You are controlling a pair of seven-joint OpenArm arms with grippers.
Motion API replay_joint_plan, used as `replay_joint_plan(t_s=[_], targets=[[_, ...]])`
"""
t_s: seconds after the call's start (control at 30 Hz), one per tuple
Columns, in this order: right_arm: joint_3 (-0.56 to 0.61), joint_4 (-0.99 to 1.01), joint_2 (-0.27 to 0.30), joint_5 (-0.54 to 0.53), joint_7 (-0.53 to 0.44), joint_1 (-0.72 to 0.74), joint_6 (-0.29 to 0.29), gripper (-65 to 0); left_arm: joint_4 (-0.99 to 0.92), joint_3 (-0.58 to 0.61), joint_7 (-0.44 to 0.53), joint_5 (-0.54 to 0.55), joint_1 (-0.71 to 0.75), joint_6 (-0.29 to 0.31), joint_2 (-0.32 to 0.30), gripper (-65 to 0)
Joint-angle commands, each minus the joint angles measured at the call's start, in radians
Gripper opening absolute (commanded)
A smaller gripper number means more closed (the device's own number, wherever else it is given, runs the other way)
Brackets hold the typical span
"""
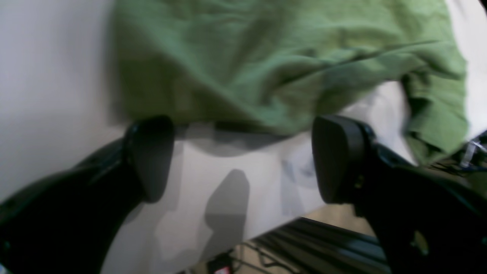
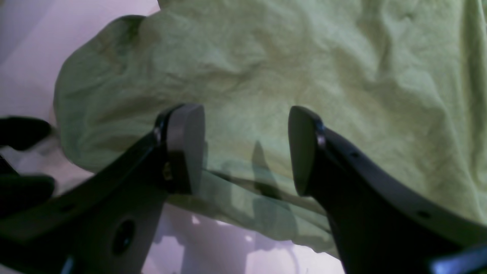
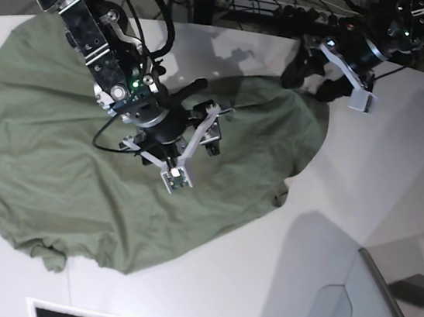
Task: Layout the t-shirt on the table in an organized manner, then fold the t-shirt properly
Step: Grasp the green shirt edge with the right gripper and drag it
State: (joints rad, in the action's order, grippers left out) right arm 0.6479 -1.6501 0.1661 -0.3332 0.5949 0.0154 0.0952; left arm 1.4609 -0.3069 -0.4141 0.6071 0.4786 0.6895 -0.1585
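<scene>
White table [image 3: 272, 292] bears the rumpled t-shirt [image 3: 48, 153]; left claw [image 3: 310, 79] and right claw [image 3: 202, 118] both released

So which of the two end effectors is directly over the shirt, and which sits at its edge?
The right end effector hovers open over the t-shirt; the left end effector is open beside its far edge on the table.

The left wrist view is soft, perhaps motion-blurred, while the base view is sharp with hard shadows on the table [image 3: 258, 282].
</scene>
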Motion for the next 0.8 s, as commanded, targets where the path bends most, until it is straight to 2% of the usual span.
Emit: replay_joint_plan(t_s=[0.0, 0.1, 0.23, 0.33, 0.77], targets=[[-0.003, -0.02, 0.01, 0.001, -0.022, 0.013, -0.004, -31.7, -0.006, -0.007, 0.016, 0.014, -0.001, 0.009, 0.003, -10.2], [-0.004, -0.02, 0.014, 0.001, -0.022, 0.013, -0.004, -31.7, -0.068, -0.008, 0.016, 0.026, -0.002, 0.009, 0.023, -10.2], [-0.003, -0.02, 0.028, 0.001, -0.022, 0.014, -0.004, -31.7, -0.156, -0.008, 0.017, 0.162, -0.001, 0.009, 0.004, -10.2], [-0.004, -0.02, 0.028, 0.001, -0.022, 0.014, -0.004, -31.7, -0.196, -0.007, 0.017, 0.219, -0.002, 0.009, -0.011, -10.2], [0.002, -0.02, 0.028, 0.001, -0.022, 0.001, -0.004, -31.7, -0.253, -0.007, 0.013, 0.227, -0.102, 0.009, -0.005, -10.4]])
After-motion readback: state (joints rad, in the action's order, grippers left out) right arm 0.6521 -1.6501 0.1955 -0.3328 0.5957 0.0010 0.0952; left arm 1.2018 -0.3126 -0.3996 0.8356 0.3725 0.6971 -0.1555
